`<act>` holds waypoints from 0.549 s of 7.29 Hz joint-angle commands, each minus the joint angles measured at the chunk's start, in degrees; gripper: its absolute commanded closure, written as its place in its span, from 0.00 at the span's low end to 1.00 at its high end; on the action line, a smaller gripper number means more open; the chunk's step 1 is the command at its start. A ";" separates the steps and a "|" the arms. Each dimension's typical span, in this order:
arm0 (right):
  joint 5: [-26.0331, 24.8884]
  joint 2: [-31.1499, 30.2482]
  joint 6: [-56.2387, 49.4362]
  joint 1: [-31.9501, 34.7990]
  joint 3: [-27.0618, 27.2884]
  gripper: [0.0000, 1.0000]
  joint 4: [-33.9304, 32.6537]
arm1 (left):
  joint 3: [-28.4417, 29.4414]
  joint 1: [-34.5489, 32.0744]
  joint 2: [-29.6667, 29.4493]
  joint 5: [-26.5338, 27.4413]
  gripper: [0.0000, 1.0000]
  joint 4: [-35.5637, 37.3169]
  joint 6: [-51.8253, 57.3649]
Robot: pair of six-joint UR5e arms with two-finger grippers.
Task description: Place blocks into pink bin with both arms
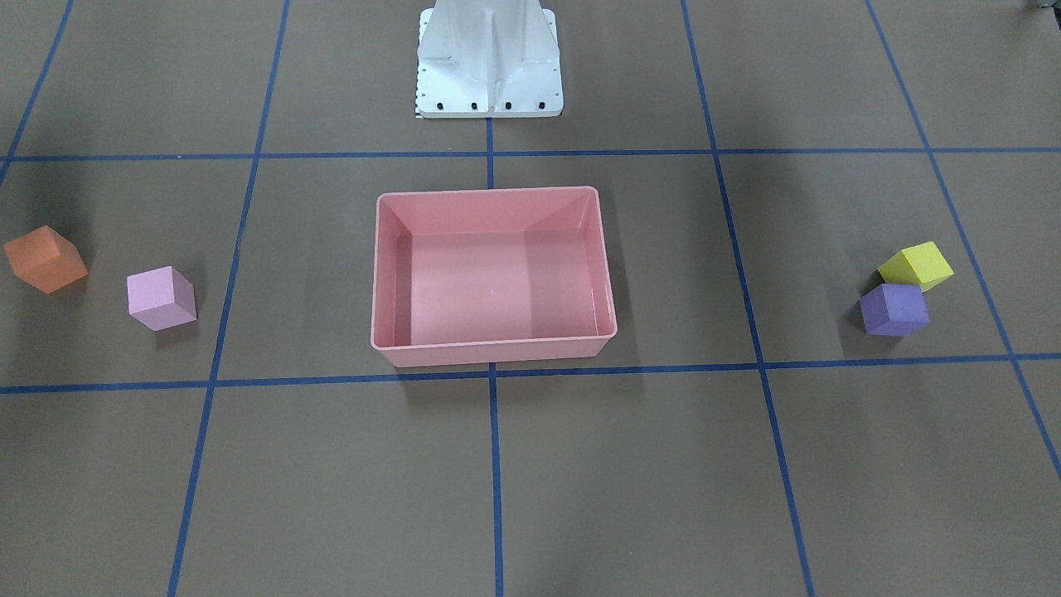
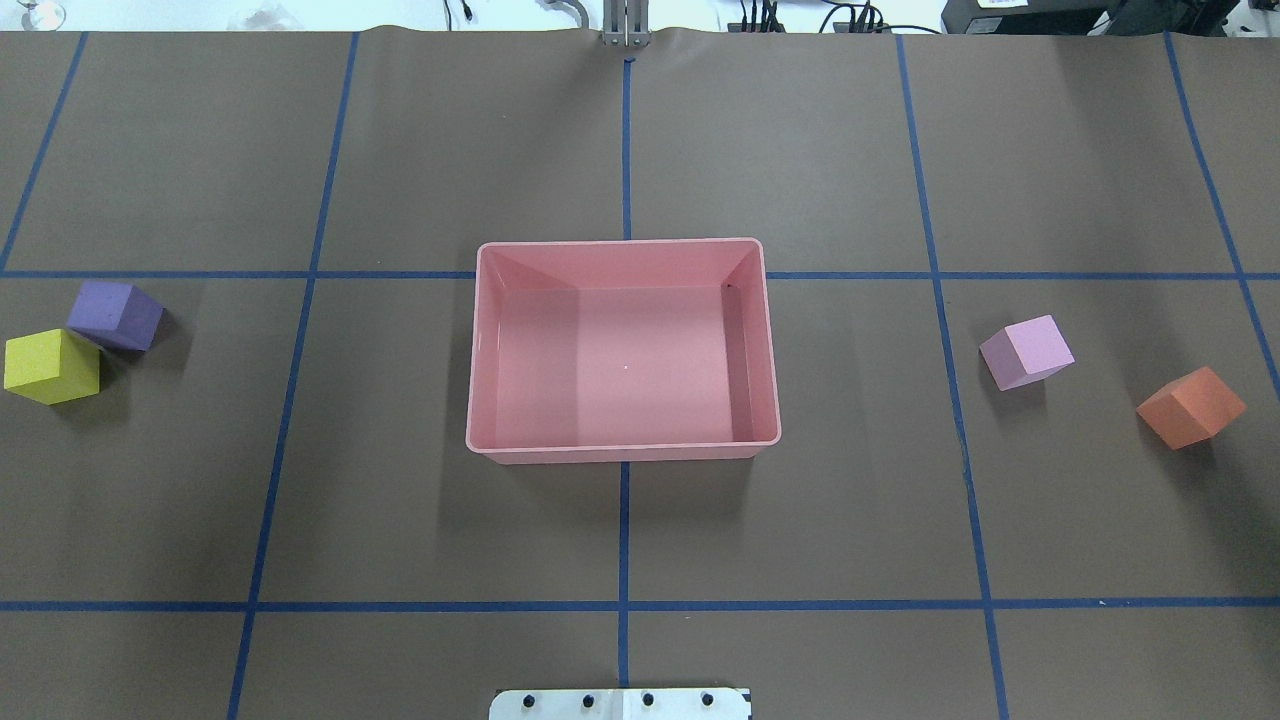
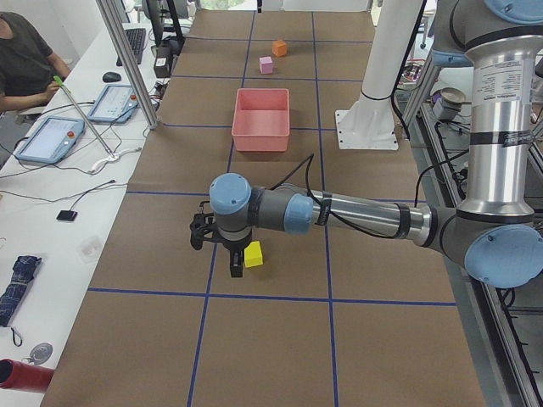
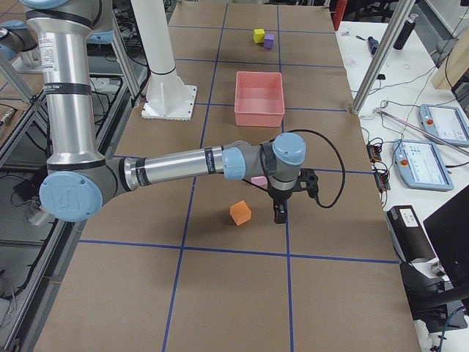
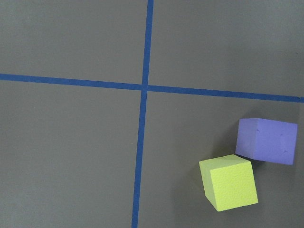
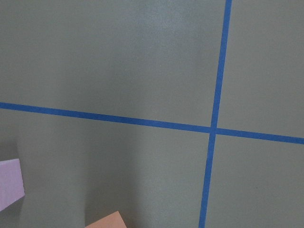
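Even, bright overhead light fills my views. Soft, faint shadows ring the pink bin and dim both short ends of the counter. Focus is sharp throughout.
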 commanded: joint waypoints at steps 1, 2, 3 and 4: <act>0.42 -0.63 0.02 -0.13 0.01 0.00 0.26 | -2.55 -0.06 2.53 0.19 0.00 -0.16 0.35; 0.42 -0.46 0.19 -0.74 -0.26 0.00 0.26 | -2.38 0.03 2.47 0.71 0.00 -0.08 0.44; 0.24 -0.28 0.11 -1.53 -0.17 0.00 0.78 | -2.21 0.12 2.21 0.80 0.00 -0.25 0.36; 0.24 -0.63 -0.50 -1.54 -0.09 0.00 1.31 | -1.94 0.21 1.86 0.45 0.00 -0.52 -0.69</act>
